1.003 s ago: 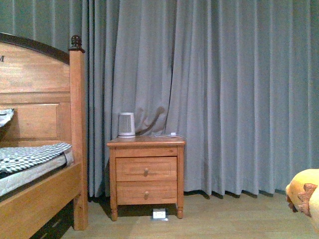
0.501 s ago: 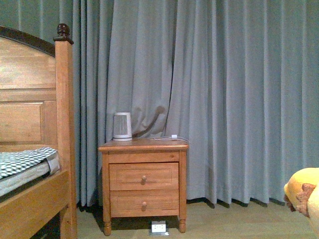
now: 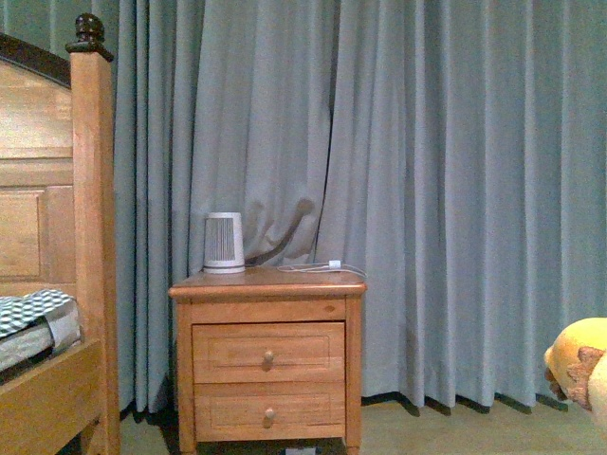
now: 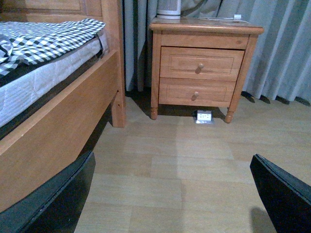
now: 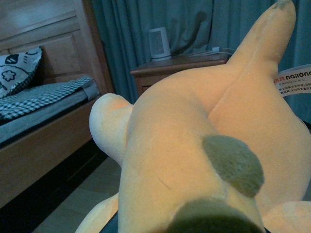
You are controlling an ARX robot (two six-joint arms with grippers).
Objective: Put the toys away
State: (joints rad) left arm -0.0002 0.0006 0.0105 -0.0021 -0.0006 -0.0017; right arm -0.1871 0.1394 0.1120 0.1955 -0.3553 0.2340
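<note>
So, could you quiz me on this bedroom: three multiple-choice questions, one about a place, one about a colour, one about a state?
1. Where does the white ribbed device stand? A. On a chair. B. On the bed. C. On the nightstand.
2. What colour is the plush toy? A. Blue. B. Orange-yellow. C. Green.
3. How are the left arm's fingers? A. Wide apart, holding nothing. B. Clamped on a drawer knob. C. Clamped on the curtain.
Answers: C, it sits on the wooden top near a white cable; B, its fabric is orange-yellow in the front and right wrist views; A, only bare floor shows between them.
</note>
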